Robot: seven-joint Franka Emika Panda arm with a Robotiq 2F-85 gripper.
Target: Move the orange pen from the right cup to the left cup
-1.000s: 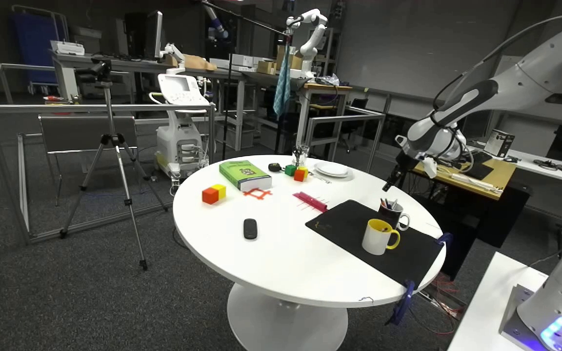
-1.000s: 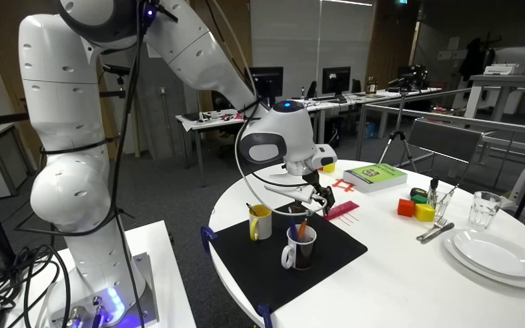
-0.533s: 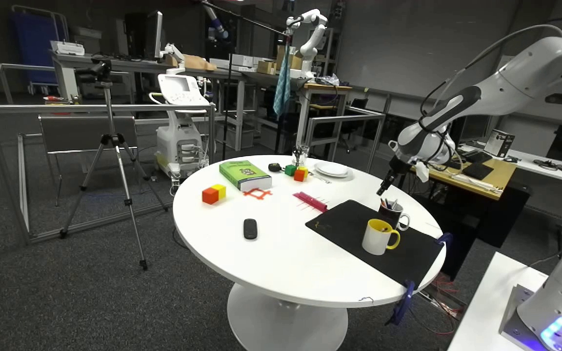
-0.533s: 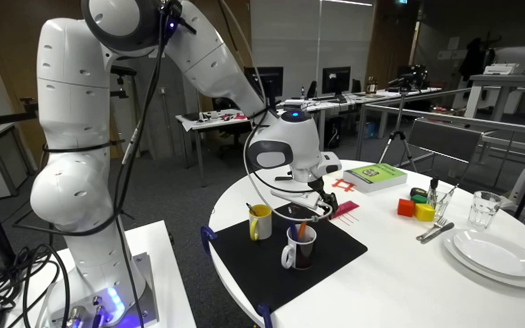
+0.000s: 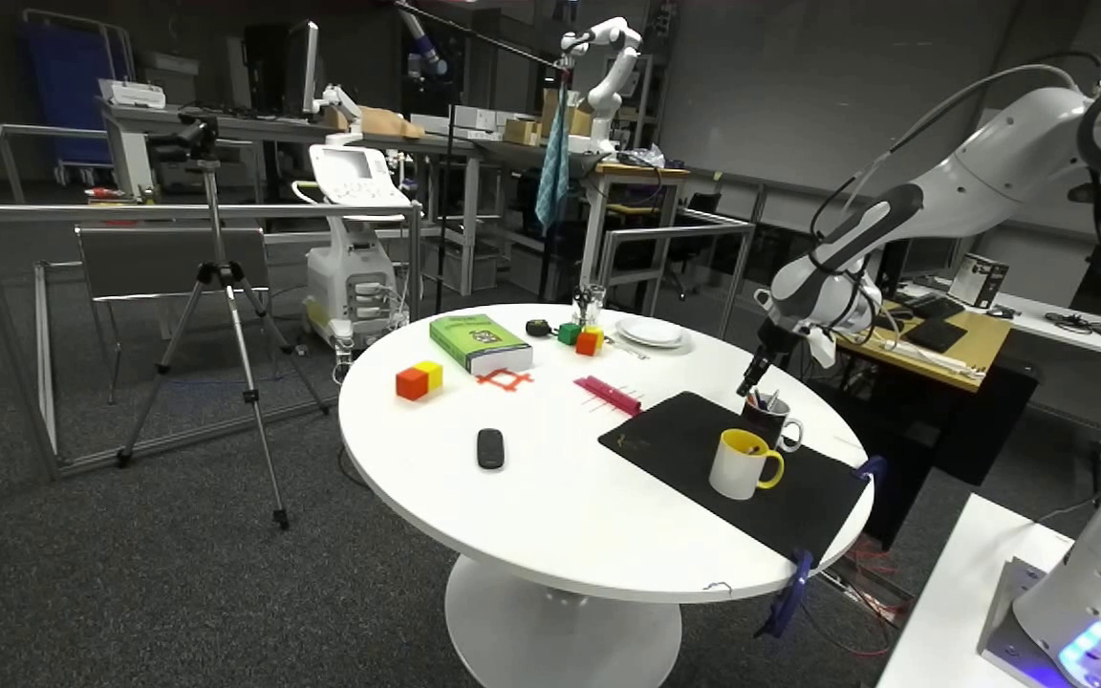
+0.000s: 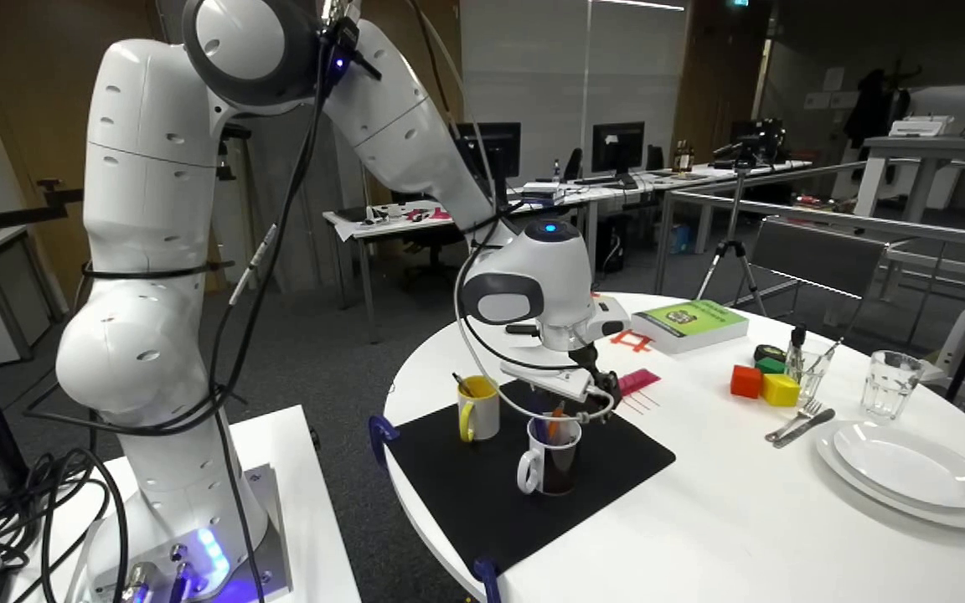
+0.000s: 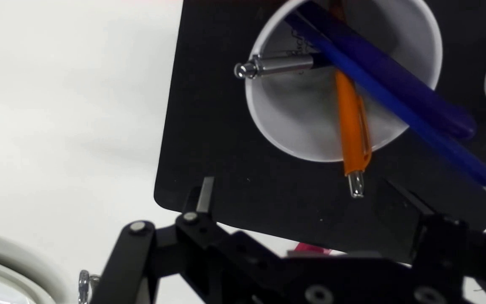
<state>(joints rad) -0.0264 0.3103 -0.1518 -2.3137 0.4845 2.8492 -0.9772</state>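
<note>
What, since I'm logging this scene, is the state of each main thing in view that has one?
Gripper: open, holding nothing.
Dark mug: upright.
Orange pen: leaning in that mug, top end sticking out.
Silver-topped pen: leaning there too.
Yellow-handled mug: upright, dark stick inside.
Green book: closed, lying flat.
Plates: stacked.
Glass nearest the plates: upright.
Base lights: lit.

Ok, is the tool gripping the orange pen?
No, the wrist view shows the tool open, with a visible gap between it and the orange click pen.
</note>
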